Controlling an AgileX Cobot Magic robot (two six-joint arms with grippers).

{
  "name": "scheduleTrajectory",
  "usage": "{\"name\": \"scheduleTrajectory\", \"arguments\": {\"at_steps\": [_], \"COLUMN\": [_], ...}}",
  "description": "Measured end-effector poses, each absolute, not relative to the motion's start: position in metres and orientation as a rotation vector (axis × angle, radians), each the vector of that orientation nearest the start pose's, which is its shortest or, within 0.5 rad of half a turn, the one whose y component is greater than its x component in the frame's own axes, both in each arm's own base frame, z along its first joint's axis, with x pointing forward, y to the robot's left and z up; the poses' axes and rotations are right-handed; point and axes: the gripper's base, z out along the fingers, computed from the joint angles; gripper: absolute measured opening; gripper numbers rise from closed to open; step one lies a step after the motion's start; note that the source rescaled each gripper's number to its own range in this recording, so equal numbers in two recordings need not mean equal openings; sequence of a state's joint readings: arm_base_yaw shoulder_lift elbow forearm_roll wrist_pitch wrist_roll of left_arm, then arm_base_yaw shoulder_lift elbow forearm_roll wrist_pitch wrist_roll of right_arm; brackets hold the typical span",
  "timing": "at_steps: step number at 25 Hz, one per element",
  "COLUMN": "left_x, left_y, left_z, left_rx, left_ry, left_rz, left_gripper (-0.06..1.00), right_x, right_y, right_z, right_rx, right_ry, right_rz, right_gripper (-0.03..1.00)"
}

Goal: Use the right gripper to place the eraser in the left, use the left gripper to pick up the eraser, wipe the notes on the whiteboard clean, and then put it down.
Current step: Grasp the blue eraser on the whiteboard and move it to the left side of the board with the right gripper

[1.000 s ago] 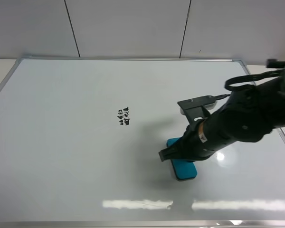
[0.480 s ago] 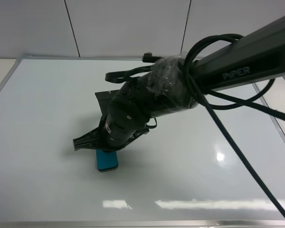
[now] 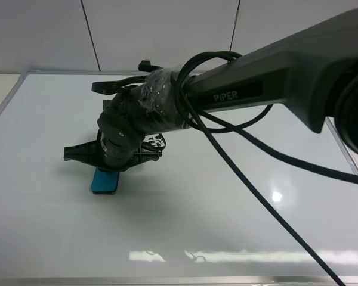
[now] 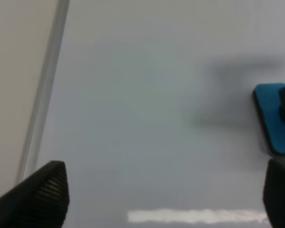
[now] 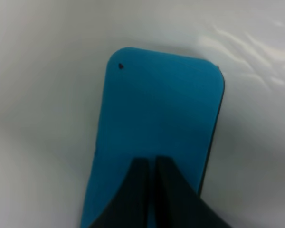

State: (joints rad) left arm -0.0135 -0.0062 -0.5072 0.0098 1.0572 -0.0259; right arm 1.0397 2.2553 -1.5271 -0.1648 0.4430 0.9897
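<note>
The eraser (image 3: pixel 104 181), laid flat on the left part of the whiteboard (image 3: pixel 238 214) and merely pressed from above by the closed right gripper (image 5: pixel 151 167), could be left skewed if those tips slipped, and so be missed by the empty, wide-spread left gripper (image 4: pixel 161 199).

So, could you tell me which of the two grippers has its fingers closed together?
The right gripper, on the PiPER-lettered arm: its fingers meet over the teal eraser, while the left gripper has its fingers wide apart.
</note>
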Motion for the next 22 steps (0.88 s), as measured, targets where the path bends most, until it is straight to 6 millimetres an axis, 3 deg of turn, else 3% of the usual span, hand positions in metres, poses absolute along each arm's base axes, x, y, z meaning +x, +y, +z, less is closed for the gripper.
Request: {"name": "scheduleTrajectory", "arguments": {"at_steps": [6, 12, 22], "left_x": [-0.007, -0.007, -0.007], "left_y": [0.001, 0.001, 0.001], "left_z": [0.28, 0.28, 0.28], "left_rx": [-0.013, -0.014, -0.013], "left_ry": [2.027, 2.027, 2.027], "left_rz": [-0.013, -0.014, -0.013], "left_gripper": [0.63, 0.63, 0.63], "right_x": [0.242, 0.228, 0.223], "right_y": [0.41, 0.418, 0.419], "right_z": [0.106, 0.105, 0.113], "right_rx": [-0.218, -0.275, -0.263], "right_ry": [2.734, 2.729, 2.734], "right_rz": [0.532, 0.538, 0.529], "right_gripper": [0.0, 0.0, 0.0]}}
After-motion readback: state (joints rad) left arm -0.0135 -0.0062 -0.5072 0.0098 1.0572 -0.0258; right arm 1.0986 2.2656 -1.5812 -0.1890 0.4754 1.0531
